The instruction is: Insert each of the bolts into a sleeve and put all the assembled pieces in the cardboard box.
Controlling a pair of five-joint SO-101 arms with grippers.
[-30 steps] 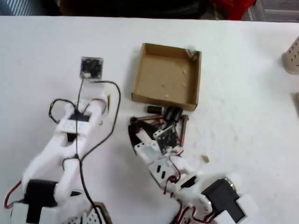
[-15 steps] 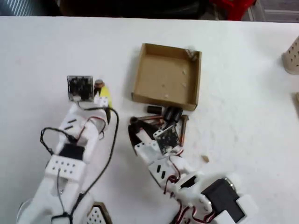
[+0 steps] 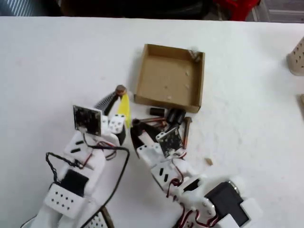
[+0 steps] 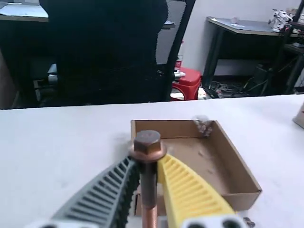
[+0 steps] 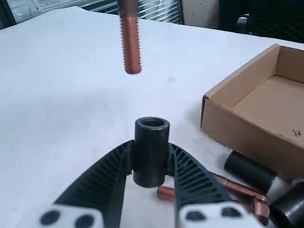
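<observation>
Held bolt (image 4: 149,183) near held sleeve (image 5: 151,152)

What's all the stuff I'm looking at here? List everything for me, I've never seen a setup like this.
brown cardboard box: one, brown, open-topped, mid-table
copper-coloured metal bolt: one, copper, head up in the left hand
black cylindrical sleeve: one, black, upright in the right hand
loose black sleeves: at least two, black, on the table by the box's near wall
loose copper bolts: three, copper, lying beside those sleeves
white table: one, white, under everything
left hand: one, grey and yellow fingers, beside the box
right hand: one, black fingers, near the loose parts
</observation>
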